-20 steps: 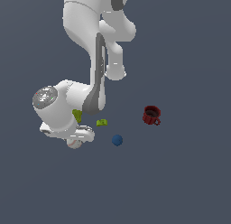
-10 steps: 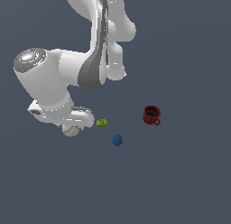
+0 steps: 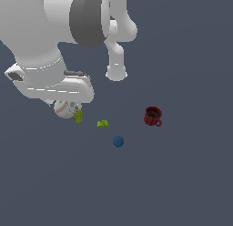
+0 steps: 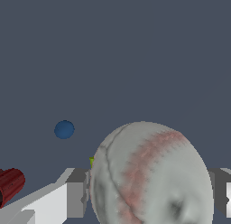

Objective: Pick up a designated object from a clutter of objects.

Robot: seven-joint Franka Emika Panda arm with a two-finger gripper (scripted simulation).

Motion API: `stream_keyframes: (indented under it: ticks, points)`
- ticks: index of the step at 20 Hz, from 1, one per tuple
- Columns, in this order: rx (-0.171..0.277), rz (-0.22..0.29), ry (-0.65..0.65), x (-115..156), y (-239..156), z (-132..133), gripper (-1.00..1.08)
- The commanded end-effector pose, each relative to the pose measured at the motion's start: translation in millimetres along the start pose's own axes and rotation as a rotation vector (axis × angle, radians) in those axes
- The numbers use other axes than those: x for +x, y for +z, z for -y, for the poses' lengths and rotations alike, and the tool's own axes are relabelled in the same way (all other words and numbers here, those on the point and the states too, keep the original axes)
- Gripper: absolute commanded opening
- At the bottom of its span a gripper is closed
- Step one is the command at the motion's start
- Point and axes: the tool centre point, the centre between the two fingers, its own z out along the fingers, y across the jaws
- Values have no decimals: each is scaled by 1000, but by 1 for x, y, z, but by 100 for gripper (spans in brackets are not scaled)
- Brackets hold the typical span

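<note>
A: Fingers [image 4: 74, 198] clamp the baseball [image 4: 151, 175] on both sides; the gripper [image 3: 65, 107] is mostly hidden beneath the arm.

B: The pear-like lump [image 3: 78, 116] is partly hidden behind the ball; block [image 3: 103, 124], blue ball [image 3: 118, 141] and mug [image 3: 153, 116] lie apart.

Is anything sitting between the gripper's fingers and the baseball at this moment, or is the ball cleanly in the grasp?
Nothing visible does. In the wrist view the baseball fills the space between the two fingers of the gripper, with no other object wedged in. The blue ball and red mug lie apart from it.
</note>
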Motion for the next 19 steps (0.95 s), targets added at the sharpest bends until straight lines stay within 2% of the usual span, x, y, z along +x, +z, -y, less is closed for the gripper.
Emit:
stream_keyframes:
  ticks: [1,10,19]
  points:
    - [0,-1,0,-3,-28,3,-100]
    - [-1,-1,0,-8,-93,9,-100]
    - [0,-1,-1,-8,-110,11,-100]
